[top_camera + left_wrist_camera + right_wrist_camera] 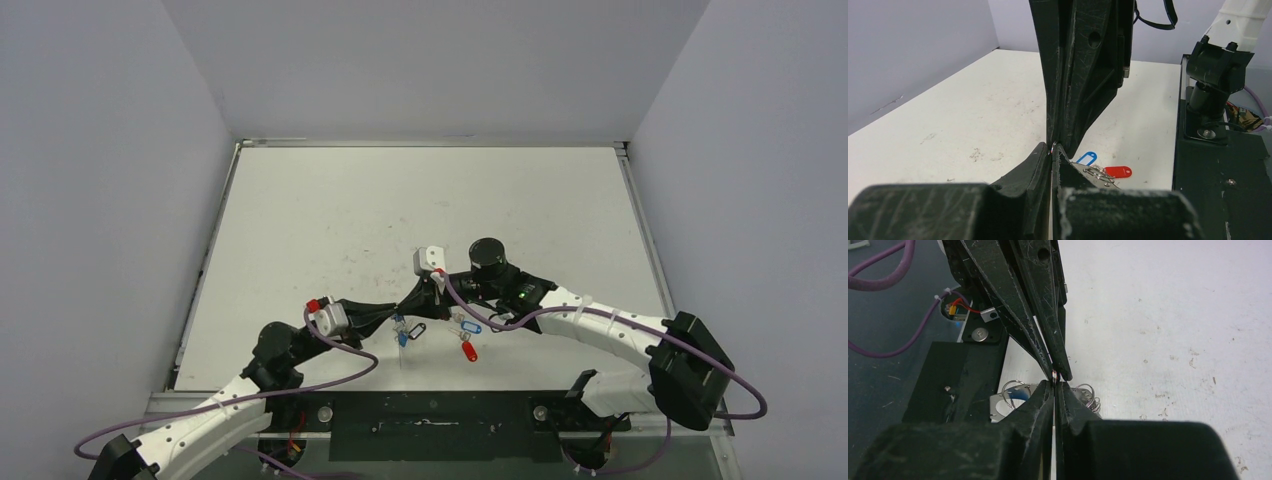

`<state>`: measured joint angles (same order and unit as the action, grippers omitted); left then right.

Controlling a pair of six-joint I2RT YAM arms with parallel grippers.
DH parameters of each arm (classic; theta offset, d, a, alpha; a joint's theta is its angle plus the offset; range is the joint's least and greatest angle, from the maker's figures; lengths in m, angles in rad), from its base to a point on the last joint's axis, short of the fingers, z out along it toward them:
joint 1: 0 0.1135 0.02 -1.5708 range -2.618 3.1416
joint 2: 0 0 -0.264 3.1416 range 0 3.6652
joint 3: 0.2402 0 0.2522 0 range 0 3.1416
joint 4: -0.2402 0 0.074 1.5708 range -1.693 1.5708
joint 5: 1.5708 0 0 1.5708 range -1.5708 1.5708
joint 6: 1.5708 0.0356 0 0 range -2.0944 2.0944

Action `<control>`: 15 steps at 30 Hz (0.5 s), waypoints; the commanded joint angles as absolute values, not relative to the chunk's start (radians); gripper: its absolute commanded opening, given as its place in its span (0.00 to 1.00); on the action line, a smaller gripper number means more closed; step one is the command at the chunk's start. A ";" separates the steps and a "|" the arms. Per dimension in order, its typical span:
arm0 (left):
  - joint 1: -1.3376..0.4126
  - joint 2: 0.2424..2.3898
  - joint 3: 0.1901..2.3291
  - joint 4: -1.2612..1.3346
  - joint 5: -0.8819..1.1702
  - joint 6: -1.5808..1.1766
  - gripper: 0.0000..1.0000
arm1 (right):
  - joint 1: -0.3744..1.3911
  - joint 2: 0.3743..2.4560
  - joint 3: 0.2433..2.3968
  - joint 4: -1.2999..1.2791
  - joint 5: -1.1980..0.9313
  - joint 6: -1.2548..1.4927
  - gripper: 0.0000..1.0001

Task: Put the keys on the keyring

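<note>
Both grippers meet tip to tip above the white table point(330, 210). My left gripper point(1053, 148) is shut on a thin silvery wire, the keyring point(1053, 145), of which only a glint shows. From the opposite side my right gripper point(1055, 382) is shut on the same keyring point(1054, 374). Just beyond the tips, two keys lie on the table, one with a blue tag point(1088, 157) and one with a red tag point(1118, 171). Their small split rings point(1015, 389) and silver blades show under the right fingers point(405, 303). A bluish piece point(401, 333) sits below the left gripper; what it is I cannot tell.
The black mounting plate point(430, 425) runs along the near table edge, close in front of the keys. The right arm's base point(1215, 100) stands on it. Purple cables point(350, 365) loop beside both arms. Grey walls close in the table on three sides.
</note>
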<state>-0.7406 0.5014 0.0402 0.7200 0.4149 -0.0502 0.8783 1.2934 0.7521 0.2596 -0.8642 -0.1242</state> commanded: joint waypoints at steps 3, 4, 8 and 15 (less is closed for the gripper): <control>-0.742 0.486 0.092 0.789 0.422 -0.058 0.00 | 0.885 1.293 0.793 0.274 -0.887 -0.167 0.00; -0.742 0.484 0.092 0.786 0.419 -0.058 0.00 | 0.886 1.286 0.794 0.259 -0.882 -0.174 0.00; -0.741 0.469 0.094 0.763 0.404 -0.057 0.00 | 0.885 1.251 0.809 0.173 -0.846 -0.210 0.00; -0.742 0.421 0.128 0.638 0.390 -0.026 0.12 | 0.884 1.242 0.904 -0.081 -0.803 -0.270 0.00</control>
